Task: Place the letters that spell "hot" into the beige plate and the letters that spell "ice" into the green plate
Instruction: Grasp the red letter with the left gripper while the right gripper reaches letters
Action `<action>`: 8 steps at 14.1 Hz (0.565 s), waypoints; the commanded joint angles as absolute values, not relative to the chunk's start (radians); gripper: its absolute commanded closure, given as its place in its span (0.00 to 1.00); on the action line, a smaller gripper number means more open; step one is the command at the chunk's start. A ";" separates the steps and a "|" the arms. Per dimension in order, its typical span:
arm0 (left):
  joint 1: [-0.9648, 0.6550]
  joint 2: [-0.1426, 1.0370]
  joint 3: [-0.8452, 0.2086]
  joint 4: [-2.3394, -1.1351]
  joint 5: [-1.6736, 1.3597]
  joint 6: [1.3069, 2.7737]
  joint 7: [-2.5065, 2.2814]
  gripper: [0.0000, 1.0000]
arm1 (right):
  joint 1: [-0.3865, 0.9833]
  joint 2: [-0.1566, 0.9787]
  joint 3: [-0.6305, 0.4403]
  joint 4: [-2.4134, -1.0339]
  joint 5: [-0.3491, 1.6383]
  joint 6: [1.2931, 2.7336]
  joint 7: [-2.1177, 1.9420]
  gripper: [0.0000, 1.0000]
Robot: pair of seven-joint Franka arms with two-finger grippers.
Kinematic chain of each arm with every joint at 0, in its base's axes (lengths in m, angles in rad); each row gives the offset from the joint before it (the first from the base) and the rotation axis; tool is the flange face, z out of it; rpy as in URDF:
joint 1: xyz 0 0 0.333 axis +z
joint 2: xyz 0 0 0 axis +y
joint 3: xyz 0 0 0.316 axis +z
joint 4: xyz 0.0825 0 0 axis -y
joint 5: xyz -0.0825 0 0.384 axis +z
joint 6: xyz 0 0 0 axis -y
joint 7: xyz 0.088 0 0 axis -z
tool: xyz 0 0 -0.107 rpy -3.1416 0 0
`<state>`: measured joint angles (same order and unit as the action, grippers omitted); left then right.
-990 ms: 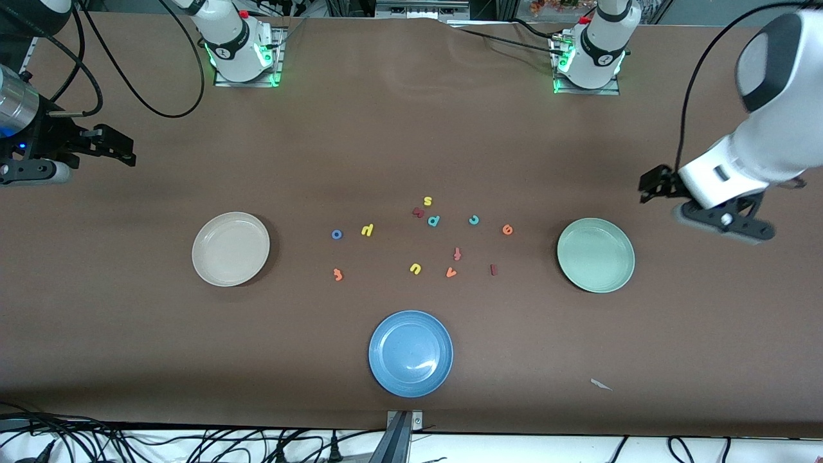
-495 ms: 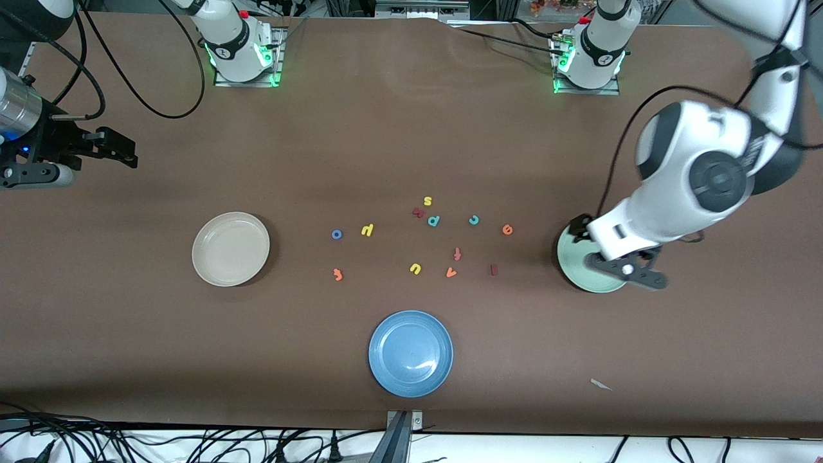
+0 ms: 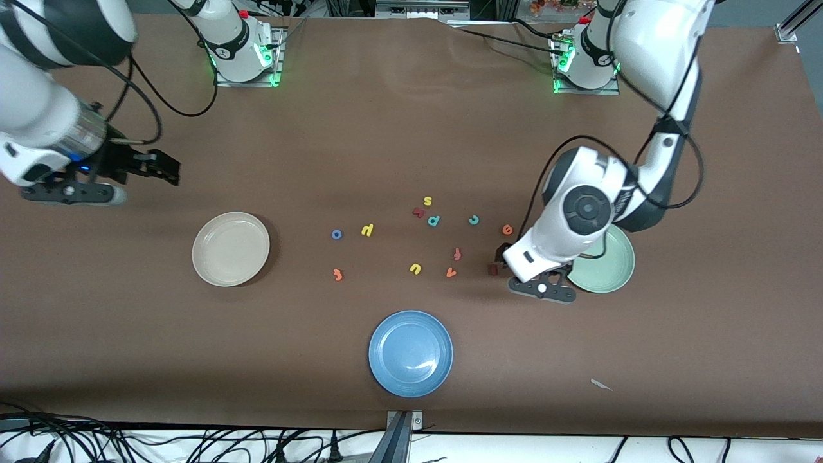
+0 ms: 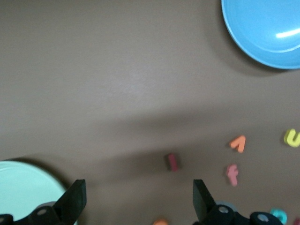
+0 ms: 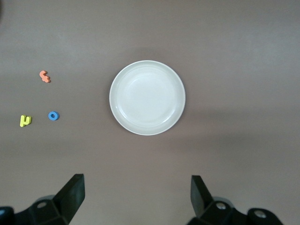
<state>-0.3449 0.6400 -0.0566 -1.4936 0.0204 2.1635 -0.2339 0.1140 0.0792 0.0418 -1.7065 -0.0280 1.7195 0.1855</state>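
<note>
The blue o [image 3: 336, 235], yellow h [image 3: 367, 229] and orange t [image 3: 337, 274] lie beside the beige plate [image 3: 231, 248]. Teal c [image 3: 474, 220], orange e [image 3: 507, 229] and the dark red i [image 3: 493, 269] lie toward the green plate [image 3: 612, 271], which the left arm partly covers. My left gripper [image 3: 498, 258] hovers open by the i [image 4: 173, 161], which lies just ahead of its jaws [image 4: 139, 197]. My right gripper [image 3: 172, 168] hangs open and holds nothing; its wrist view [image 5: 137, 192] shows the beige plate [image 5: 147, 97], o [image 5: 53, 116], h [image 5: 25, 121] and t [image 5: 44, 76].
A blue plate [image 3: 410, 353] sits near the front camera. Other letters lie mid-table: yellow s [image 3: 427, 201], dark red bent letter [image 3: 418, 212], teal p [image 3: 434, 220], red hooked letter [image 3: 457, 253], yellow u [image 3: 415, 268], orange v [image 3: 451, 272]. A paper scrap [image 3: 600, 384] lies near the front edge.
The left arm has swung in from its end of the table, across the green plate, to the dark red i. The right gripper has shifted a little toward the beige plate.
</note>
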 commanded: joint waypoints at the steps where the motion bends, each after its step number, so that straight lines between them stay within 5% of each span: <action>1: -0.377 0.702 -0.044 -1.460 0.006 2.213 -0.287 0.00 | 0.153 0.072 0.040 -1.767 -0.014 1.788 0.268 0.00; 8: -0.373 0.727 -0.044 -1.477 -0.002 2.241 -0.328 0.08 | 0.328 0.192 0.040 -1.801 -0.014 1.956 0.573 0.00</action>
<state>-0.3674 0.7093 -0.0513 -1.4925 0.0204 2.2297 -0.3188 0.2918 0.1581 0.0460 -1.7968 -0.0244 1.9103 0.5154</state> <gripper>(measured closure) 0.066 0.000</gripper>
